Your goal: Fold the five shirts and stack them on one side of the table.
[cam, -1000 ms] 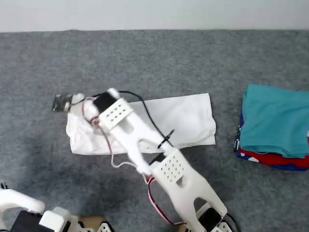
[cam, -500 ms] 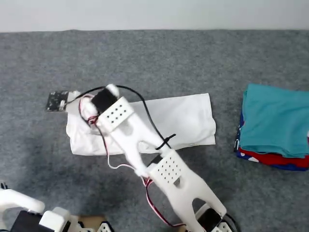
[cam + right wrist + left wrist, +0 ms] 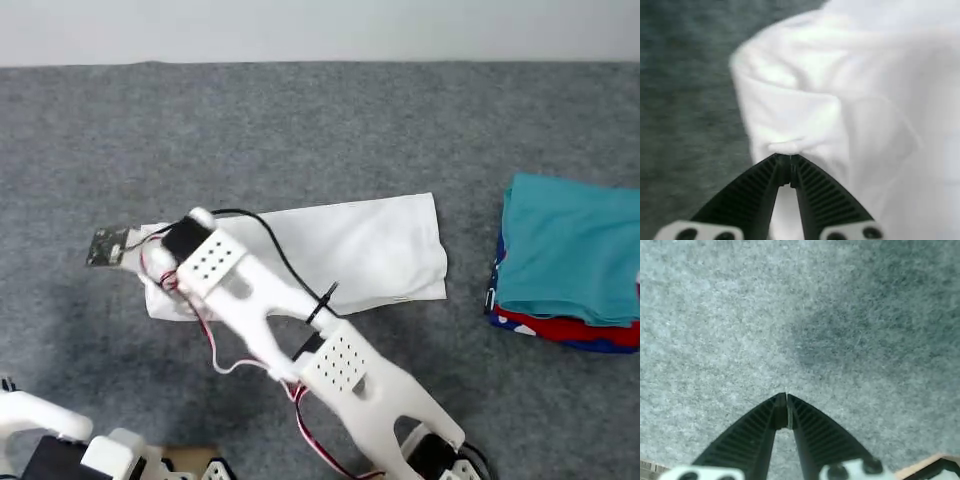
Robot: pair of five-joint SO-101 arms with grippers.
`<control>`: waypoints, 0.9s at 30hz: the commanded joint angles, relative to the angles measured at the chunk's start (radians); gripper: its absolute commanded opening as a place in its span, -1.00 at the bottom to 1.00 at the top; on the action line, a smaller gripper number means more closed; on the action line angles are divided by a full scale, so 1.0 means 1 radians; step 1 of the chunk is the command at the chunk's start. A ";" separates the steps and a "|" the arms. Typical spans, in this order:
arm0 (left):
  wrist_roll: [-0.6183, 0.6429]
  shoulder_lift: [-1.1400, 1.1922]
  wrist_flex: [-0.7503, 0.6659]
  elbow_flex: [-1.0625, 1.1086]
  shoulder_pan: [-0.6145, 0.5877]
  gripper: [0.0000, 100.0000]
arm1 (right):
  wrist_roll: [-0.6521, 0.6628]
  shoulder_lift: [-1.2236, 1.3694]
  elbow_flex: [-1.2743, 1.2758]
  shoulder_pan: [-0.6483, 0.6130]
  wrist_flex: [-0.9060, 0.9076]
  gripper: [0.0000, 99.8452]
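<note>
White shirt [image 3: 360, 250] lies as a long folded strip across the middle of the grey table [image 3: 300, 130], well apart from the stack of folded shirts [image 3: 570, 260] at the table's edge. Right gripper [image 3: 785, 172] sits at the strip's end farthest from the stack, jaws pressed together against the cloth; left gripper [image 3: 786, 410] is closed on nothing above bare table. Step in hand appears to be smoothing the strip: the next move calls for passing the closed jaws further over the cloth.
</note>
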 commanded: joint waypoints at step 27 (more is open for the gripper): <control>-0.005 -0.040 0.000 -0.002 0.008 -0.99 | -0.015 -0.209 0.002 0.122 0.171 -0.98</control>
